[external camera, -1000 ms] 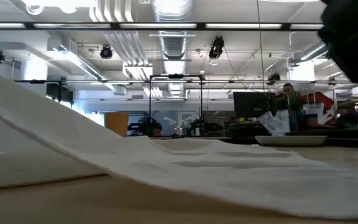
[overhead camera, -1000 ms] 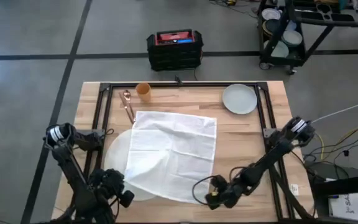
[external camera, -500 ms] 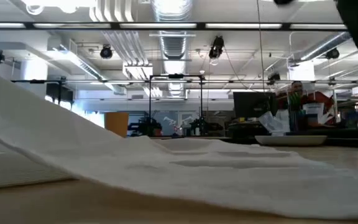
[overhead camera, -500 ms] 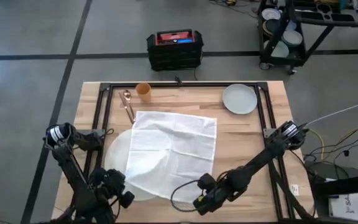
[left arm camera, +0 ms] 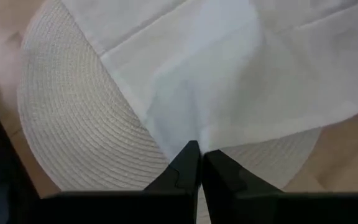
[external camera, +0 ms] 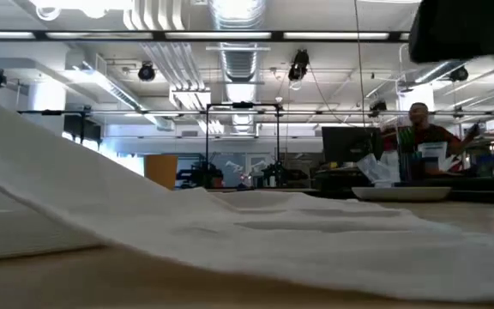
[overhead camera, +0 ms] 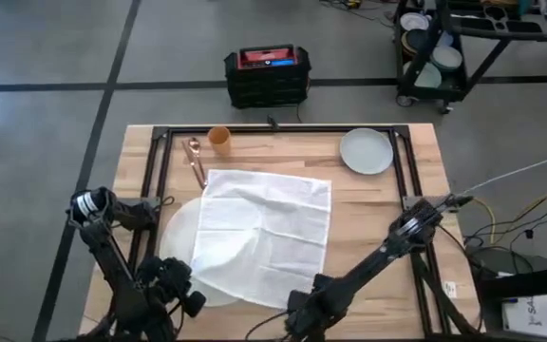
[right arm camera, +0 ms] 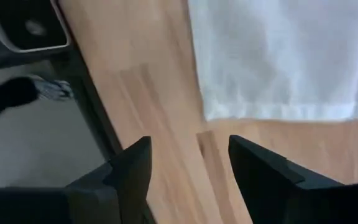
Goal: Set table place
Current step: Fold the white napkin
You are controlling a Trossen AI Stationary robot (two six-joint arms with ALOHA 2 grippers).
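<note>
Left wrist view: place (left arm camera: 73, 118) beyond closed jaws.

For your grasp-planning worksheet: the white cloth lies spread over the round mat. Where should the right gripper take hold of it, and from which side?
Probably at the white cloth's near corner, by the table's front edge. That corner lies on bare wood, clear of the round mat, right before the open right gripper. Come in low from the front so one finger can slide under the thin flat hem.
</note>
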